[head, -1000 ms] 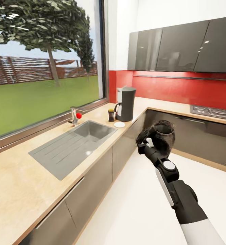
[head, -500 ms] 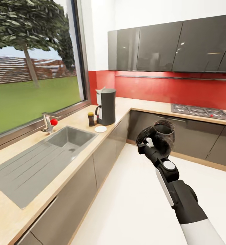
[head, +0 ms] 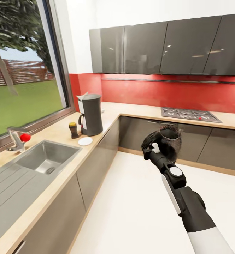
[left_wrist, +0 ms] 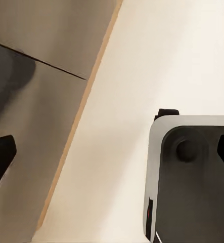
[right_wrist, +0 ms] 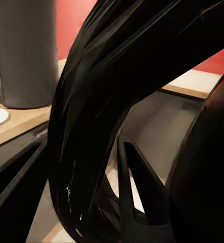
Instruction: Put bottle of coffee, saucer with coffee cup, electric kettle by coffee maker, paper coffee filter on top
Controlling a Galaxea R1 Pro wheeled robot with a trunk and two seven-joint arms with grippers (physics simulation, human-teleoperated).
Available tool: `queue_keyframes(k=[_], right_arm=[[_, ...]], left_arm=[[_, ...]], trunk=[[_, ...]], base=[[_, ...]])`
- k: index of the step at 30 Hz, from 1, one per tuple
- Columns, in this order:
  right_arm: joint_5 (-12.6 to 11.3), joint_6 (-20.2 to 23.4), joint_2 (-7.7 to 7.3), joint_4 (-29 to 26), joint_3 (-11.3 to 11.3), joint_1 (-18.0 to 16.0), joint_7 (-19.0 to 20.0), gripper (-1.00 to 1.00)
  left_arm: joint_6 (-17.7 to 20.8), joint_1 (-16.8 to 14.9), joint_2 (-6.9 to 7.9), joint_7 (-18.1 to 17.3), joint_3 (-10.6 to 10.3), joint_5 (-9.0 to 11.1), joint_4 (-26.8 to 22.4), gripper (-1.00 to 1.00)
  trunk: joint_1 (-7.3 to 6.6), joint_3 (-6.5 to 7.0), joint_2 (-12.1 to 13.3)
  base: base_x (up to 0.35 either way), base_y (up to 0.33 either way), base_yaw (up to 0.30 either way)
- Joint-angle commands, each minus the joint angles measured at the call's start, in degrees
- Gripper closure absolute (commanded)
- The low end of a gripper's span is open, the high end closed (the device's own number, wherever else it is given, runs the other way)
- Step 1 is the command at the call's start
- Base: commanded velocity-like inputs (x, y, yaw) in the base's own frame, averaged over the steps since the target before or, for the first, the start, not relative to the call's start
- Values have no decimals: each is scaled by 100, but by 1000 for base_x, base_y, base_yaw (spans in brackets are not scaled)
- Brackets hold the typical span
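The tall dark coffee maker (head: 92,114) stands on the beige kitchen countertop (head: 57,135) near the corner, and also shows in the right wrist view (right_wrist: 26,50). A white paper coffee filter (head: 82,95) sticks up at its top edge. The bottle of coffee (head: 74,129) with a yellow cap stands beside it, and the white saucer (head: 85,141) lies bare in front. My right gripper (head: 155,147) is shut on the electric kettle (head: 169,140), held over the floor away from the counter; its black handle (right_wrist: 106,101) looms close in the right wrist view. My left gripper (left_wrist: 114,157) is open over the floor. The coffee cup is mostly hidden behind the coffee maker.
A steel sink (head: 43,158) with a red-knobbed tap (head: 18,138) lies left of the coffee maker. A gas hob (head: 189,114) sits on the far counter run under dark wall cabinets (head: 159,49). White floor (head: 131,204) spreads between the cabinet fronts.
The whole view has swung to the right, so the sink and coffee maker sit further left in the picture. My right arm and the kettle keep the same place in view.
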Motion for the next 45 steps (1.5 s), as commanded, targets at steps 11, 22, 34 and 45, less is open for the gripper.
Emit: queue_keyframes(k=[11, 22, 34, 45], right_arm=[[-14, 38, -3, -5, 6, -8, 10, 100], [-15, 38, -3, -5, 6, -7, 9, 100], [-9, 33, -1, -9, 7, -7, 7, 100], [-6, 29, 13, -14, 15, -7, 7, 100]], left_arm=[[-6, 3, -1, 3, 14, 5, -11, -100], [-6, 3, -1, 3, 14, 13, -11, -100], [-6, 3, -1, 3, 14, 13, -11, -100], [-6, 3, -1, 3, 14, 13, -11, -100]], trunk=[[7, -46, -11], [7, -116, -11], [7, -169, -11], [7, -171, -11]], base=[[328, 0, -227], [331, 0, -213], [327, -40, -205], [309, -129, -9]])
